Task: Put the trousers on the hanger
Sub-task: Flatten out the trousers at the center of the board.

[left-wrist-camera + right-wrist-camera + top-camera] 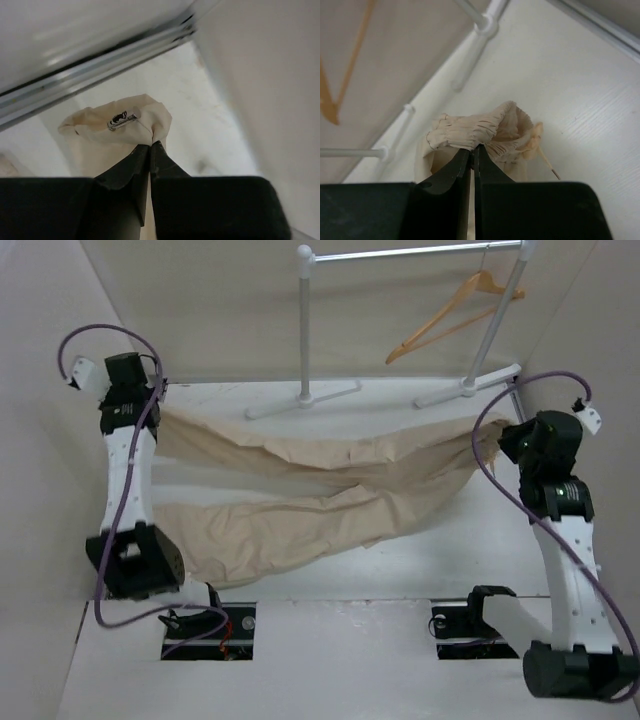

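Left hand (150, 146) and right hand (474, 149) pinched shut on opposite ends of beige trousers (300, 485); shallow grips liable to slip before reaching wooden hanger (450, 315).

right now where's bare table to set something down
Free: the near strip of table between the trousers and the near edge, and the gap between the rail's feet. Crowded: the middle, where the trousers stretch between left gripper and right gripper.
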